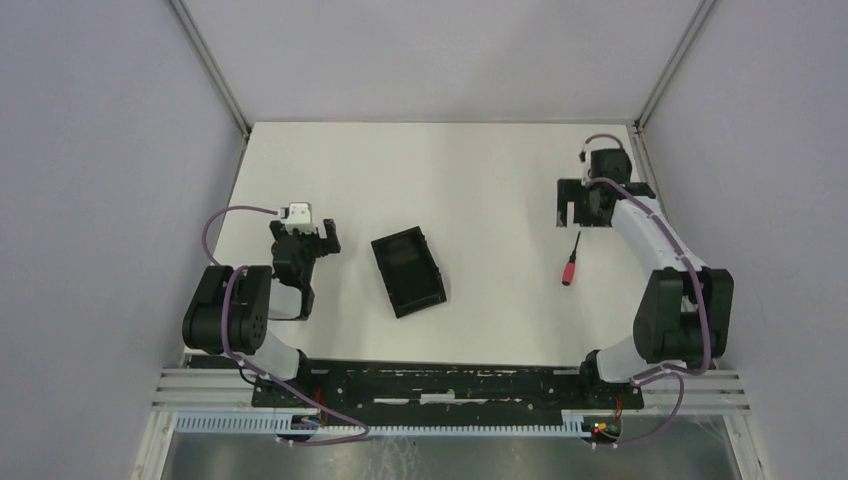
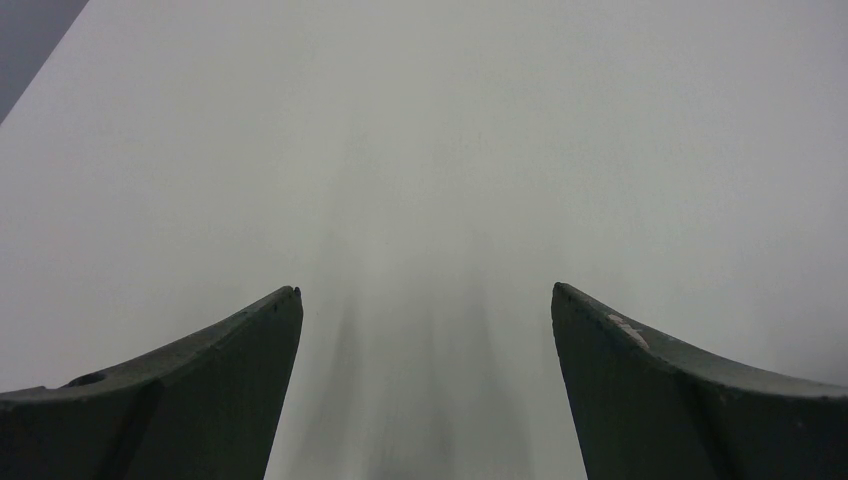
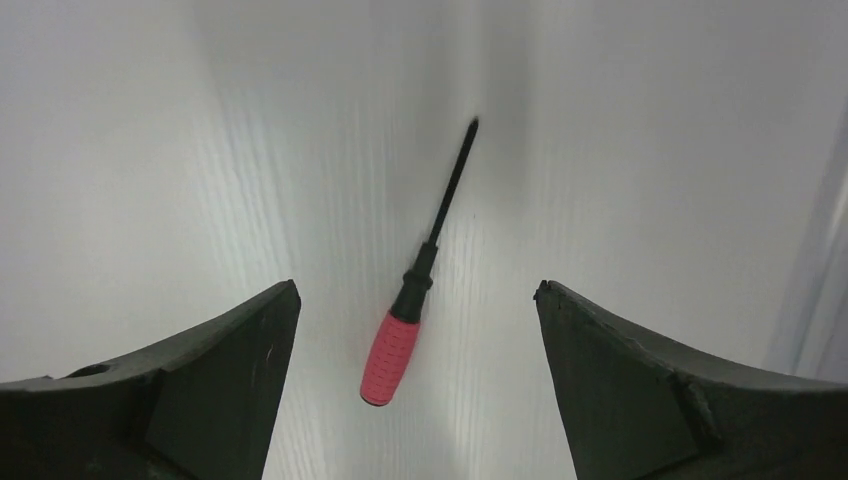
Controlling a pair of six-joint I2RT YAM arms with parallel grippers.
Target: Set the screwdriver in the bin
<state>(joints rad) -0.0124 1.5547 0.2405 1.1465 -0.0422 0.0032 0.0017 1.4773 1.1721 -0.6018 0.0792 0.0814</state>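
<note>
The screwdriver (image 1: 571,262), with a short red handle and a thin dark shaft, lies on the white table at the right, handle toward the near edge. In the right wrist view the screwdriver (image 3: 395,340) lies between and just ahead of my open fingers, untouched. My right gripper (image 1: 583,220) hovers open over the screwdriver, and shows open in its own view (image 3: 417,286). The black bin (image 1: 408,271) sits empty near the table's middle, turned at a slant. My left gripper (image 1: 305,240) is open and empty to the left of the bin; its own view (image 2: 426,288) shows only bare table.
Grey walls close in the white table (image 1: 470,180) at the back and both sides, with metal posts at the back corners. A rail with cables runs along the near edge (image 1: 450,395) by the arm bases.
</note>
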